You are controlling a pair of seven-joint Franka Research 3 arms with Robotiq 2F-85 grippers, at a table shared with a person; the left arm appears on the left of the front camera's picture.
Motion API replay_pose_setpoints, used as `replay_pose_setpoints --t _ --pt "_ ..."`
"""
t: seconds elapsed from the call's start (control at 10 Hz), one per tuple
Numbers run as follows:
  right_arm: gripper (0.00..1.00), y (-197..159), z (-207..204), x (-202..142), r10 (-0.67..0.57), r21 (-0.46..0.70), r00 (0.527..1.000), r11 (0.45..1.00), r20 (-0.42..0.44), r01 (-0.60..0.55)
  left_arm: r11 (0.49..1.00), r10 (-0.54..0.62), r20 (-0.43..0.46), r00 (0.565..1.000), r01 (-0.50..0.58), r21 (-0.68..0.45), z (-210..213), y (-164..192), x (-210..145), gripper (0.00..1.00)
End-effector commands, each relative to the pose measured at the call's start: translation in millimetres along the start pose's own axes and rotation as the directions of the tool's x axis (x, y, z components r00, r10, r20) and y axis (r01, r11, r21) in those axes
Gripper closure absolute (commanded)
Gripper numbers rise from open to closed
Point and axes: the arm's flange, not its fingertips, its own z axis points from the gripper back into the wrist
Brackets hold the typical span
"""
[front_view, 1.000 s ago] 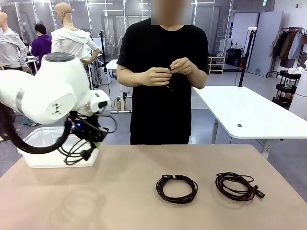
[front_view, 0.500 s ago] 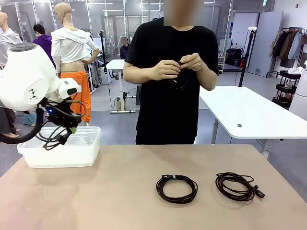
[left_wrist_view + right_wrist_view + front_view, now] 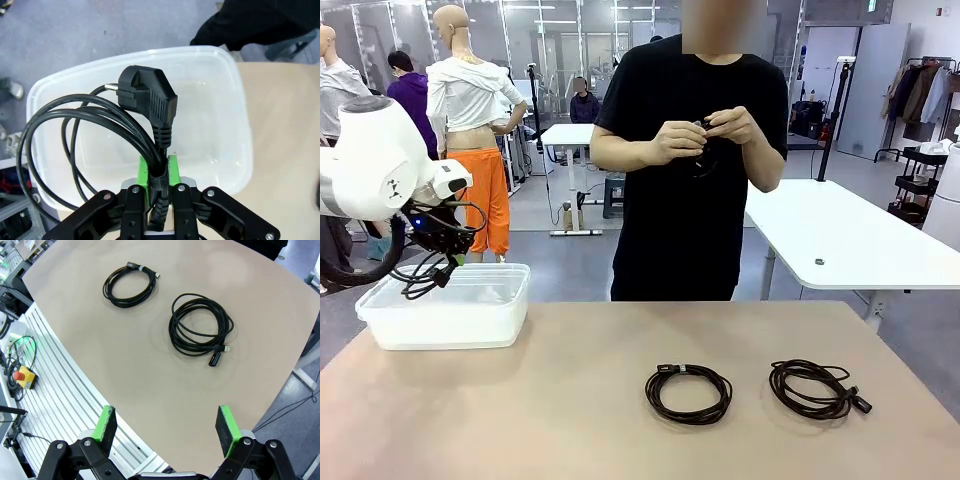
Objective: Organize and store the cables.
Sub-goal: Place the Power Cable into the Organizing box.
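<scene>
Risk sits mainly at the rim of the bin (image 3: 450,325). The left gripper (image 3: 159,170) hangs above the open bin with its green pads (image 3: 144,172) pinched tight on a cord (image 3: 75,115), just under the plug (image 3: 150,97), and the loops of this cord spread wide below it. In the wrist view one loop crosses the line of the bin wall, so I judge that if the jaws let go from here, part of the cord can land across the rim and hang outside, and the plug may drag the rest after it. Going lower and more to the centre first would help. The bin looks light and stands at a far corner of the table (image 3: 570,430), so a push from the arm could slide it toward the edge. Inside, the bin looks free, with room enough. Two other cables lie well apart from the bin: the middle coil (image 3: 688,392) and the right coil (image 3: 813,388), near each other but not touching, with bare table around them for a reach from above. The right gripper (image 3: 165,430) hangs high off to their side, jaws wide, holding nothing. The hands (image 3: 700,132) of the person hold one more cable at the chest, beyond the far edge.
</scene>
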Motion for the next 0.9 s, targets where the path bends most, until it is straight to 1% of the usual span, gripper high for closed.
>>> replay_pose_setpoints --t 0.0,0.3,0.4,0.5,0.8 --pt "0.0 -1 1 -1 0.009 0.005 1.0 1.0 0.007 -0.009 0.999 0.046 -0.027 0.999 -0.045 0.02 -22 -1 18 0.82" --pt "0.0 -1 1 -1 0.009 0.005 1.0 1.0 0.007 -0.009 0.994 0.101 -0.071 0.992 -0.098 0.051 -55 4 25 0.82" --pt "0.0 -1 1 -1 0.009 0.005 1.0 1.0 0.007 -0.009 0.991 0.127 -0.091 0.988 -0.123 0.051 -64 4 27 0.76" --pt "0.0 -1 1 -1 0.009 0.005 1.0 1.0 0.007 -0.009 0.991 0.13 -0.106 0.986 -0.124 0.059 -63 5 24 0.63" --pt "0.0 -1 1 -1 0.009 0.005 1.0 1.0 0.007 -0.009 0.988 0.152 -0.116 0.982 -0.149 0.038 -60 3 22 0.15"
